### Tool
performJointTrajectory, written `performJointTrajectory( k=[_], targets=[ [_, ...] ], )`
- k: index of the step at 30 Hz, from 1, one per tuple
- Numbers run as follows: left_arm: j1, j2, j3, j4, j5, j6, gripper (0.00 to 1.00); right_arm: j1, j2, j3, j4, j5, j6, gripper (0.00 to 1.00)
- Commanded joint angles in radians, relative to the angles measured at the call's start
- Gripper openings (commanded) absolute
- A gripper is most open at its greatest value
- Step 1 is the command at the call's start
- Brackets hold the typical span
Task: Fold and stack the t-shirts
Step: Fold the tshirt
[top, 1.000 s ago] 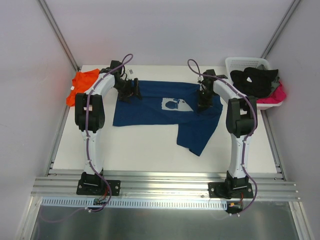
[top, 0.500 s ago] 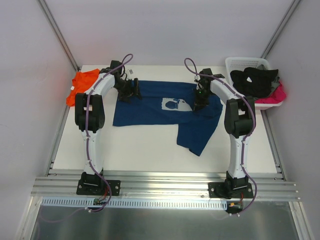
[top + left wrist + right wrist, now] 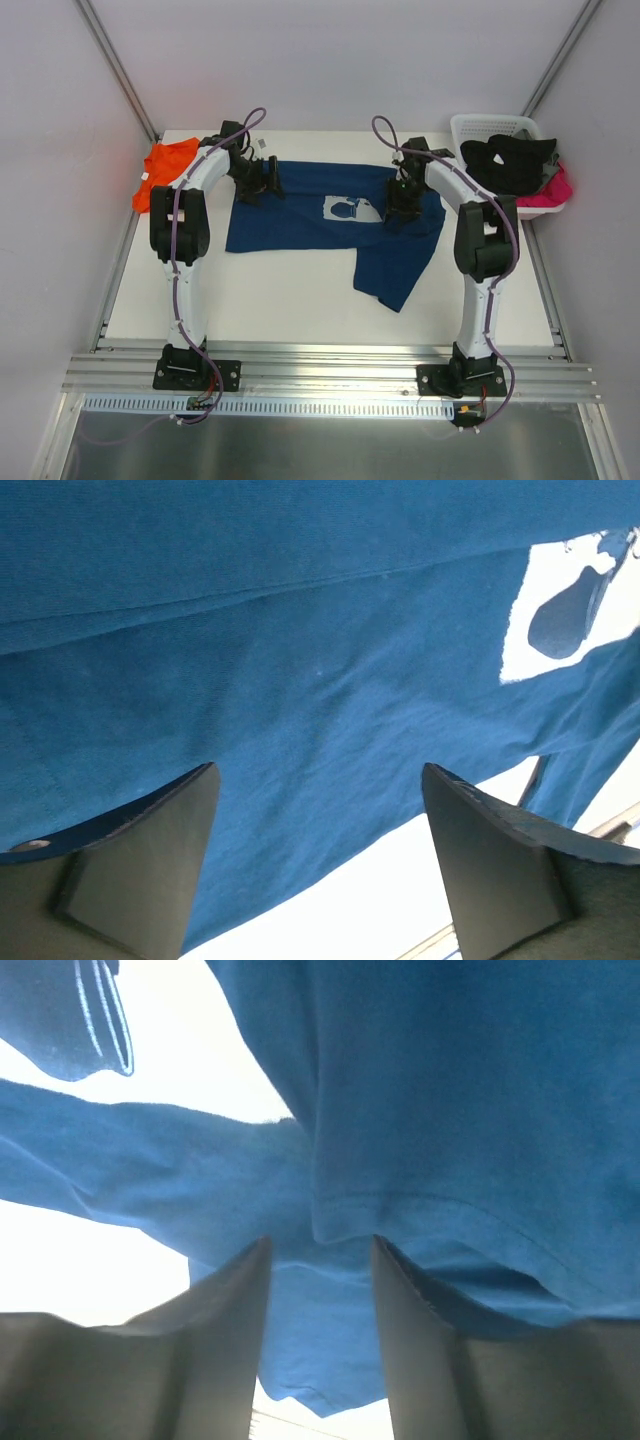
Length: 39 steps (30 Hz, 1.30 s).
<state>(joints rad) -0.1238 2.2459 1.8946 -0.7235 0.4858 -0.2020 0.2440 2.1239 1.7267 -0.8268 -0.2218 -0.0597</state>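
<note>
**Navy tee flat at the far side, both pincers over it, nothing clamped**

Edges and room:
- Navy t-shirt (image 3: 310, 205) spread across far half of table (image 3: 280, 300), pale print (image 3: 350, 210) facing up.
- Far hem close to table's far edge.
- Left edge straight, just beside left arm.
- Right part bunched, with one flap running toward the near side at right of centre.
- Orange t-shirt (image 3: 165, 172) crumpled at far left corner, spilling over table's left edge, apart from navy one.
- White basket (image 3: 480, 125) at far right corner, beyond right arm, close to the wall rail.
- Bare tabletop between navy tee's near edge and arm bases; widest at left, narrower under the hanging flap.
- Side walls tight against both table edges.

Pincers:
- Left gripper (image 3: 262, 182) at navy tee's far left corner. Jaws wide apart in wrist view, cloth beneath, nothing pinched.
- Right gripper (image 3: 400, 208) low on the right part, just right of print. Jaws partly apart in wrist view, a folded hem showing in the gap, not visibly pinched.

Counts:
- T-shirts on table: two, one navy and one orange.
- Arms: two. Grippers: two. Basket: one. Print: one.
- Heaped in basket: black cloth (image 3: 510, 160), pink cloth (image 3: 555, 190); number of pieces not tellable.
</note>
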Motion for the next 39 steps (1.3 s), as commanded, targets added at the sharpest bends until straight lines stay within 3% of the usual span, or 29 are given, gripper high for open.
performJointTrajectory(
  k=[1, 7, 12, 21, 28, 39],
  targets=[
    [-0.002, -0.095, 0.003, -0.019, -0.052, -0.002, 0.85, 0.006, -0.116, 0.010, -0.038, 0.042, 0.001, 0.51],
    [0.039, -0.236, -0.159, -0.037, -0.125, 0.032, 0.91, 0.005, -0.286, -0.151, -0.083, 0.027, -0.012, 0.51],
    [0.090, -0.293, -0.300, -0.054, -0.174, 0.036, 0.87, 0.021, -0.444, -0.422, -0.089, -0.060, 0.015, 0.48],
    [0.101, -0.327, -0.406, -0.056, -0.257, 0.081, 0.86, 0.020, -0.536, -0.696, -0.086, -0.181, 0.087, 0.46],
    [0.102, -0.328, -0.468, -0.048, -0.250, 0.072, 0.86, 0.020, -0.574, -0.818, -0.043, -0.217, 0.135, 0.45],
    [0.118, -0.307, -0.433, -0.048, -0.245, 0.059, 0.86, 0.058, -0.532, -0.826, 0.014, -0.202, 0.146, 0.43]
  ],
)
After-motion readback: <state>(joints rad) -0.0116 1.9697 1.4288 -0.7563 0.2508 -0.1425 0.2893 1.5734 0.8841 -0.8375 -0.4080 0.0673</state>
